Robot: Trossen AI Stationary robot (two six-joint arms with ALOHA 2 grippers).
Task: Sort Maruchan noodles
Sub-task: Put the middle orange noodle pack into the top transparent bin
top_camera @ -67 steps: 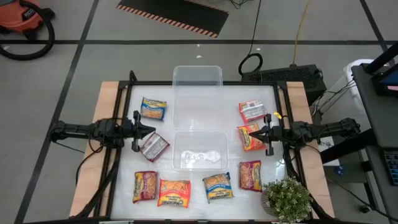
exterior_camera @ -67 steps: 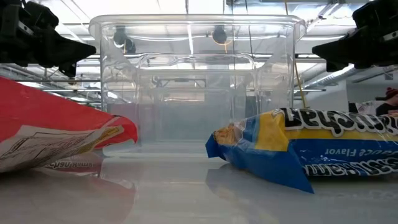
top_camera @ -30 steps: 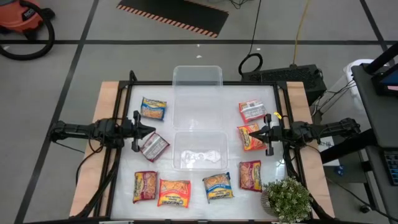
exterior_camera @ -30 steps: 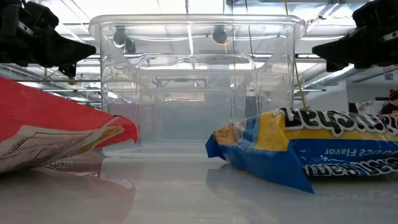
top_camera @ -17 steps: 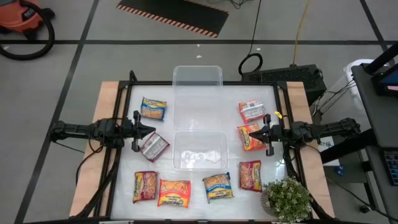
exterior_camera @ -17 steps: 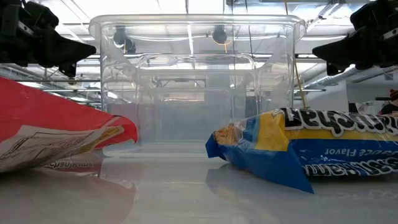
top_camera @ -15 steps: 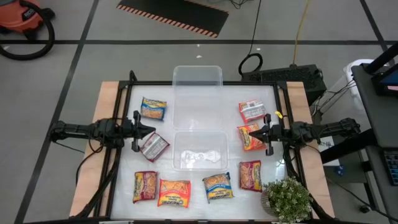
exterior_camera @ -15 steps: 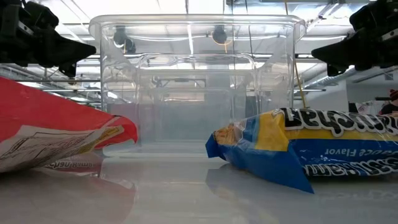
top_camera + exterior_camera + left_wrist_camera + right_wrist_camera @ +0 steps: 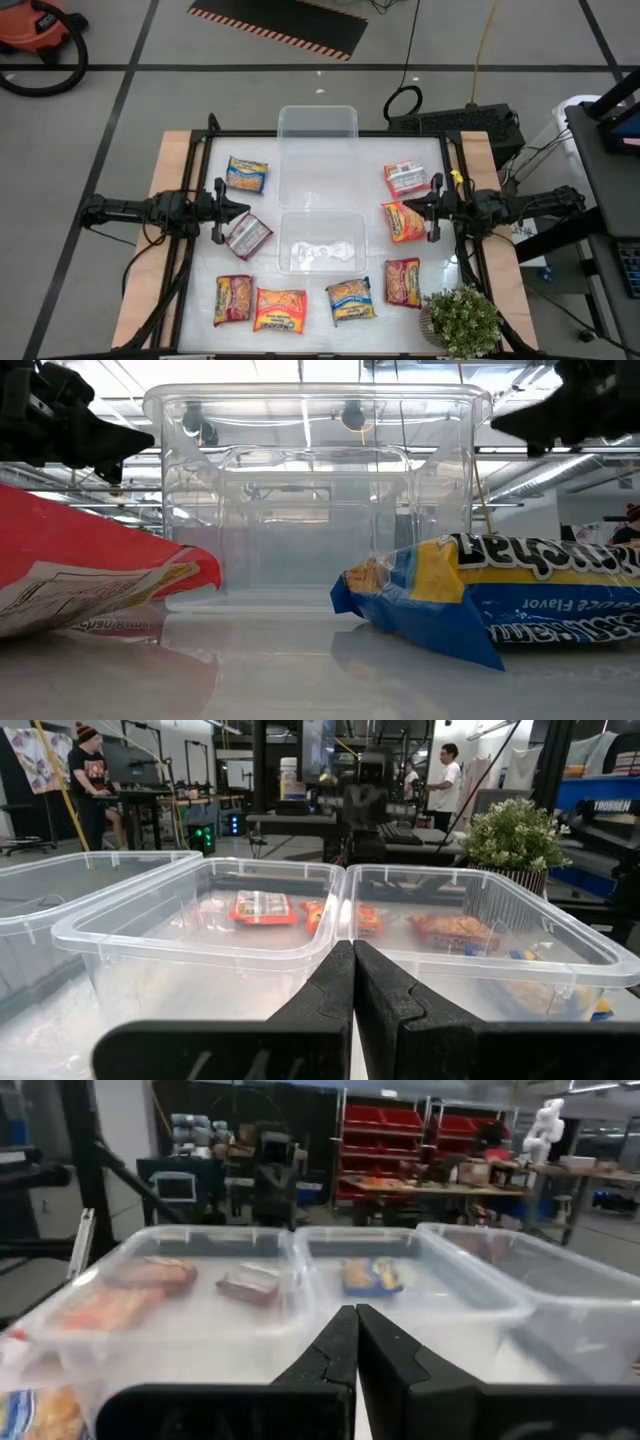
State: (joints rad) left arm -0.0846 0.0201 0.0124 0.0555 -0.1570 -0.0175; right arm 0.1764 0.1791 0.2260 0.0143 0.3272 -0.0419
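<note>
Overhead, we see eight Maruchan noodles packets spread flat on the white tabletop [image 9: 200,270] around three clear bins in a row. One clear bin [image 9: 317,124] sits at the far edge; the two nearer clear bins sit in the middle of the surface.

On the left side lie a blue-yellow packet [image 9: 246,175] toward the far end and a silver-red packet [image 9: 246,235] closer in. Along the near edge, from left to right, we find a red packet [image 9: 233,299], an orange-yellow packet [image 9: 280,310], another blue-yellow packet [image 9: 351,300] and a further red packet [image 9: 403,282]. On the right side lie a red-white packet [image 9: 405,178] and, nearer, an orange-red packet [image 9: 403,220].

Our left gripper [image 9: 243,210] hangs over the left side, just beside the silver-red packet, with its jaws pressed together and holding nothing. Our right gripper [image 9: 405,208] hangs over the right side, between the red-white packet and the orange-red packet, its jaws likewise closed on nothing.

A potted plant [image 9: 462,320] stands at the near right corner. Beyond the tabletop, the wrist views show a workshop with people standing far off.
</note>
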